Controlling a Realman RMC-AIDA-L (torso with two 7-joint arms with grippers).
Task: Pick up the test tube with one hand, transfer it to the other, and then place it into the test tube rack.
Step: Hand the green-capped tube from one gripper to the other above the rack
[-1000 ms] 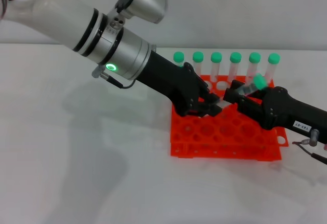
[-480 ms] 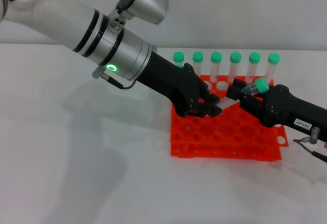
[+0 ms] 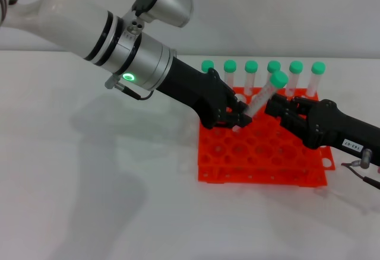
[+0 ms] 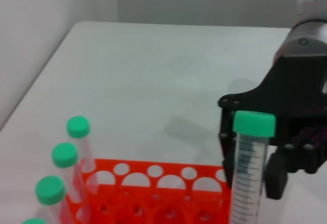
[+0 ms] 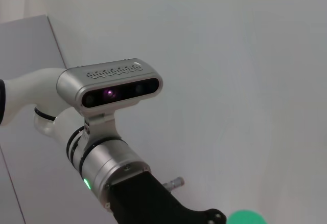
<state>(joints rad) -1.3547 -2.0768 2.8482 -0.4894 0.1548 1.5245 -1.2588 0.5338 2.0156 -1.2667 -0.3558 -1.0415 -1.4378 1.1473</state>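
Note:
My left gripper, on the green-ringed arm, is shut on the tapered lower end of the test tube. It holds the tube tilted, green cap up, over the orange-red test tube rack. My right gripper, the one with the white label, has just closed at the tube and most likely pinches it. In the left wrist view the tube stands close in front, with the right gripper's fingers behind it and the rack below. The right wrist view shows only the tube's cap.
Several green-capped tubes stand in the rack's back row; some show in the left wrist view. Bare white table lies left of and in front of the rack. A cable hangs at the right arm.
The tube lay nearly level between both grippers, its cap at the right gripper. It has swung up towards upright in the left gripper, and the right gripper has closed, most likely on it.

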